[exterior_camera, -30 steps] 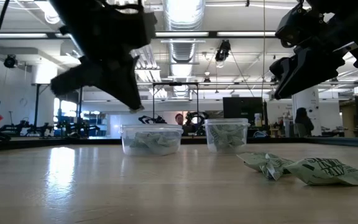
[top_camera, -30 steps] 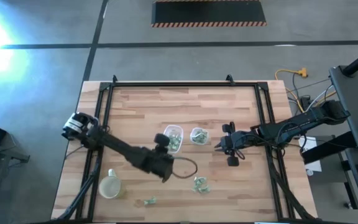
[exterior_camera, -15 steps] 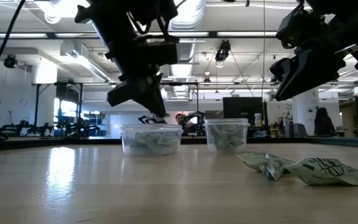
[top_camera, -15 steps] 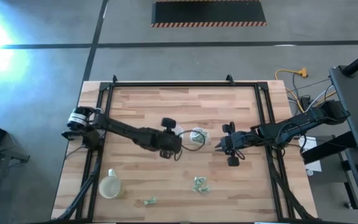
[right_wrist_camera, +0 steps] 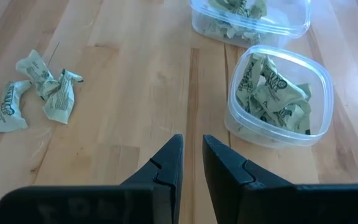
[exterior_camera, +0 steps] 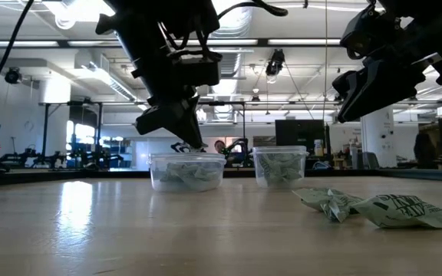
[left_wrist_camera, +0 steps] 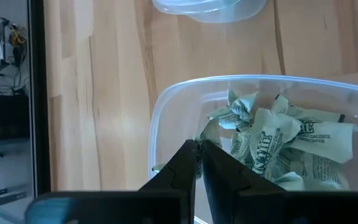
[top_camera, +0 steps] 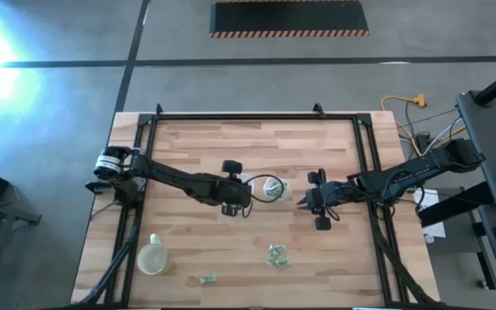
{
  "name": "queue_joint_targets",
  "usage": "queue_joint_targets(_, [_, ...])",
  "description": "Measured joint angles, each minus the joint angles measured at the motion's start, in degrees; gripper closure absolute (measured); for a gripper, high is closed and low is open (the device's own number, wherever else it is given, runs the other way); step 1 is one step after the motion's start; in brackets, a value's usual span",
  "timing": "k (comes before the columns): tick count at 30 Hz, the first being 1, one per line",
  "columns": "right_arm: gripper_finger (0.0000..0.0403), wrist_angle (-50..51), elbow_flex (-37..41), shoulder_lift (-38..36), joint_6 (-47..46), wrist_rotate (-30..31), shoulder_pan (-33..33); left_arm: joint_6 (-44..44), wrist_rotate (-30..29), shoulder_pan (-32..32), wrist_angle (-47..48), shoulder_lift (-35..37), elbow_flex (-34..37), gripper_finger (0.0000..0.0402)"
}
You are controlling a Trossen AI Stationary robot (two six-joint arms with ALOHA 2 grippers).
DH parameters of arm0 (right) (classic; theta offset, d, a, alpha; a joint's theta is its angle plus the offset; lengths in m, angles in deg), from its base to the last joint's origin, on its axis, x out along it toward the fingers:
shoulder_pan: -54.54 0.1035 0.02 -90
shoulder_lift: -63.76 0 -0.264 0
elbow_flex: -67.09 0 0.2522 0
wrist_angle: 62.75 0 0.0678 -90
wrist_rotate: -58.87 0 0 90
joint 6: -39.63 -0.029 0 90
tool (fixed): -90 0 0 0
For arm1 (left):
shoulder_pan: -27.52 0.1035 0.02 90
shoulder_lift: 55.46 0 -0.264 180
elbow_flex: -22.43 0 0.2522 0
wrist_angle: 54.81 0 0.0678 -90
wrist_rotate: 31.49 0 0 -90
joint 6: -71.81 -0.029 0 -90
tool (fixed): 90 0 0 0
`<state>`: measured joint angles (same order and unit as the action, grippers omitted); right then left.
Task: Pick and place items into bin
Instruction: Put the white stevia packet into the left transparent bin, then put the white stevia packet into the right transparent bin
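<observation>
Left jaws: the left gripper (left_wrist_camera: pixel 197 163) has its two fingers pressed almost together, with only a thin slit between the tips; a wrapped piece shows at the tips, pinched there by its thin wrapper.
Left gripper position: it hangs just above the near rim of the left tub (left_wrist_camera: pixel 166 106), and the low view shows it over that tub (exterior_camera: pixel 186 170).
Change: a second ago the left arm was reaching toward the front of the table near the loose pieces; half a second ago it had swung over to the tubs, and now it has settled a little lower over the left one.
Meaning: this looks like the drop-off end of a carry, about to let go; the tub already holds a heap of pale-green wrapped pieces (left_wrist_camera: pixel 278 146).
Right jaws: the right gripper (right_wrist_camera: pixel 192 158) has its fingers close together with a narrow gap and nothing held.
Right gripper position: it waits in the air beside the right tub (right_wrist_camera: pixel 278 93), unmoved across the second.
Pieces left: a small cluster (top_camera: pixel 276 254) and another piece (top_camera: pixel 207 277) lie near the front edge of the table (top_camera: pixel 188 146), well apart from the tubs.
Other: a cup (top_camera: pixel 152 256) lies at the front left.
</observation>
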<state>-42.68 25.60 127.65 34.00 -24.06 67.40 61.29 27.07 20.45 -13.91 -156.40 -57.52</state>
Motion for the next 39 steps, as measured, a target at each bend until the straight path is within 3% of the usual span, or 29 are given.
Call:
queue_joint_targets(14, [0.0351, -1.3, 0.3, 0.0, 0.0, -0.4, 0.0, -0.1, -0.4, -0.1, -1.3, -0.1, -0.1, 0.0297])
queue_joint_targets(22, [0.0351, -9.1, 1.3, 0.0, 2.5, -8.8, 0.7, 2.7, -0.1, -4.5, 1.5, 3.4, -1.8, 0.0295])
queue_joint_targets(32, [0.0351, -16.9, 3.7, 0.0, 6.3, -12.3, 4.3, 2.8, 0.3, -14.8, 1.8, 10.3, -1.2, 0.0295])
queue_joint_targets(39, [0.0351, -18.2, 4.6, 0.1, 4.6, -12.3, 8.3, 2.8, -0.5, -17.5, 1.9, 11.5, -0.8, 0.0295])
